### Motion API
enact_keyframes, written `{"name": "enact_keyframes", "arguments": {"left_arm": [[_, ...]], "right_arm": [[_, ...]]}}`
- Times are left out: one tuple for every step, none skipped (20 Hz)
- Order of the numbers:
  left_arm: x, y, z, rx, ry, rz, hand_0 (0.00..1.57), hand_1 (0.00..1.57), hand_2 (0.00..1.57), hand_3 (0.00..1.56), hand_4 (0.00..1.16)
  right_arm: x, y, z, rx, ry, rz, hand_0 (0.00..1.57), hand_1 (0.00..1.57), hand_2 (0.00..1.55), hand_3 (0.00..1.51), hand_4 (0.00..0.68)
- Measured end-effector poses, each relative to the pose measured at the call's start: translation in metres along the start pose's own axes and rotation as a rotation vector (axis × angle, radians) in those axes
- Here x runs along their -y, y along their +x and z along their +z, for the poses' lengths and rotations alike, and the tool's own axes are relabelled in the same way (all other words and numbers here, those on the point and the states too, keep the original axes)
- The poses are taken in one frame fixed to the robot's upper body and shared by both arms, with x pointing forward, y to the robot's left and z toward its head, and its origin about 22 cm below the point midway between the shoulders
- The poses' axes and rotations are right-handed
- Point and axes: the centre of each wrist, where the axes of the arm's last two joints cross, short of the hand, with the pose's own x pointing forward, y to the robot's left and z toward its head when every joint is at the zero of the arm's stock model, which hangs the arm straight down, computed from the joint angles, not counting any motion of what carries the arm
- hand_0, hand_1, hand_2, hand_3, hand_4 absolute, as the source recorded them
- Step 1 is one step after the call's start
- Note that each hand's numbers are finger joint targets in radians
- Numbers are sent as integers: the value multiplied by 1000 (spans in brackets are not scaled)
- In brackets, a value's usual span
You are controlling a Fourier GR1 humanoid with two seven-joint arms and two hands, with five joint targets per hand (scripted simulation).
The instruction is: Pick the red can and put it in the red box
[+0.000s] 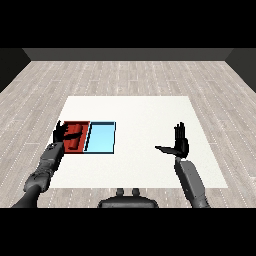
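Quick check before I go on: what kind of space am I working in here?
It looks like a bare test room rather than a home or shop: a white table on a grey plank floor, dark walls behind, and only a red tray and light blue tray on it.

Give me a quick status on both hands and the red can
Left hand open at the red tray. Red can lying inside that tray. Right hand open, holding nothing. Nothing in the way.
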Motion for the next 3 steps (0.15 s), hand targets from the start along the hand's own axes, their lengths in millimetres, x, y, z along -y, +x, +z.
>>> {"name": "enact_keyframes", "arguments": {"left_arm": [[-3, 1, 0, 43, -16, 38, 1107, 1107, 1166, 0, 0], [1, 3, 0, 84, -37, 67, 0, 0, 0, 0, 0], [5, 5, 1, 131, -63, 111, 0, 0, 0, 0, 0]], "right_arm": [[1, 3, 0, 4, 9, -1, 0, 0, 0, 0, 0], [0, 3, 3, 9, 22, -5, 0, 0, 0, 0, 0], [0, 2, 7, 9, 34, -8, 0, 0, 0, 0, 0]]}}
